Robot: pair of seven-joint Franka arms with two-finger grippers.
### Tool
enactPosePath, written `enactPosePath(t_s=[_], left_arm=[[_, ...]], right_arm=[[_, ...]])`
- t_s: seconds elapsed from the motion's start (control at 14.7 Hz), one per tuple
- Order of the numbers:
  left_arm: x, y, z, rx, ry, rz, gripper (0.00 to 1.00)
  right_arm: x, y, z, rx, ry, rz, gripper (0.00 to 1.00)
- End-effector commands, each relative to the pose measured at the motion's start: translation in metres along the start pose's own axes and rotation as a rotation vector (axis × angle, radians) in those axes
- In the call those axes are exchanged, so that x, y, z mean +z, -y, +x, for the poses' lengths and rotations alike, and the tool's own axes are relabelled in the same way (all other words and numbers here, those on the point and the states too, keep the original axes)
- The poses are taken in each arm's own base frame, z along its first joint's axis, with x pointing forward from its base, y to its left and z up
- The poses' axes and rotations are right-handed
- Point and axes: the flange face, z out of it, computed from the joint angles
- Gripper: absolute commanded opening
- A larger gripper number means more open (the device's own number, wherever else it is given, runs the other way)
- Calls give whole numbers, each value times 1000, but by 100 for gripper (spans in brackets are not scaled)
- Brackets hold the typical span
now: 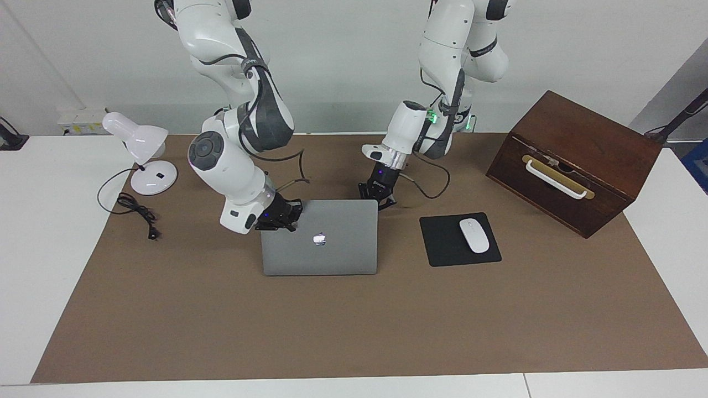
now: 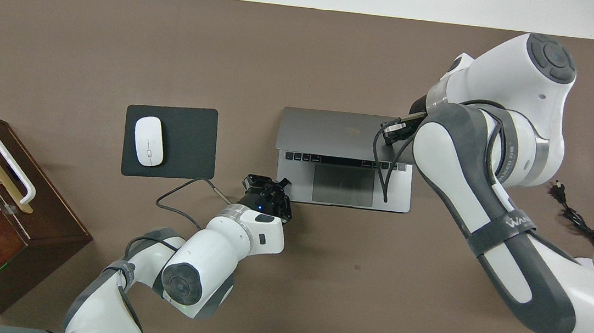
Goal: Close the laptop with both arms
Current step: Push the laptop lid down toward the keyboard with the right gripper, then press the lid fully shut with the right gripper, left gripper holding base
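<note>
The silver-grey laptop (image 1: 332,246) stands part open in the middle of the brown mat, its lid with the apple logo leaning over the keyboard. In the overhead view the laptop (image 2: 334,132) shows one row of keys and the dark trackpad (image 2: 343,185). My right gripper (image 1: 279,216) is at the lid's top corner toward the right arm's end and seems to touch it; it also shows in the overhead view (image 2: 393,132). My left gripper (image 1: 378,194) is open and empty, beside the laptop's corner toward the left arm's end, as the overhead view (image 2: 267,184) shows.
A black mousepad (image 1: 442,243) with a white mouse (image 1: 474,235) lies beside the laptop toward the left arm's end. A brown wooden box (image 1: 575,160) with a white handle stands at that end. A white desk lamp (image 1: 145,155) and its black cord (image 1: 135,213) are at the right arm's end.
</note>
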Motion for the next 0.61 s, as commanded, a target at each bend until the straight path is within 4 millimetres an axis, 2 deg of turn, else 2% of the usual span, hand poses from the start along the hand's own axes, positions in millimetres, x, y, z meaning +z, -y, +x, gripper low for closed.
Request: enactPosePath(t_s=[0.0, 0.54], left_arm=[[30, 4, -65, 13, 165, 2, 0], [30, 5, -65, 26, 166, 2, 0]], right_arm=[[7, 1, -16, 27, -4, 3, 0], [31, -3, -27, 41, 40, 2, 0]])
